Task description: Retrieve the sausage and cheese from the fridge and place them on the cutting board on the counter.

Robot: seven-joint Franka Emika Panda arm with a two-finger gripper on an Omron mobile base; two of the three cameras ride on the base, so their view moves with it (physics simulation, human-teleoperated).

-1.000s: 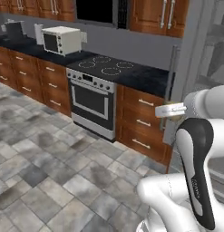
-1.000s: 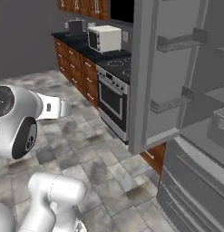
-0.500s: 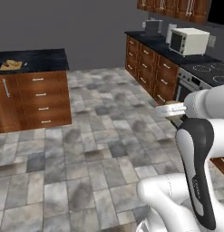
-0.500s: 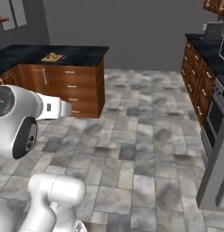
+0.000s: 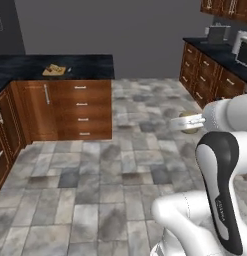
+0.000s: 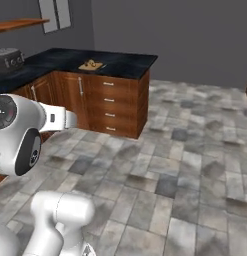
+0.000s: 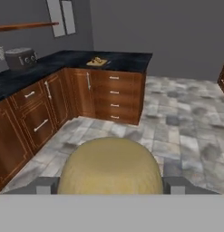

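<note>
The two-finger gripper [image 7: 111, 183] carries the pale yellow rounded cheese chunk [image 7: 110, 166] clamped between wide-set jaws, out over the tiled floor, well short of the small tan cutting board [image 7: 97, 61] on the black marble counter [image 7: 127, 59].

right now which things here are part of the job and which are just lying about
Job:
- cheese, in the claw
- board with food already on it
- counter

Lying about:
- toaster
- drawers
- wall shelf
</note>
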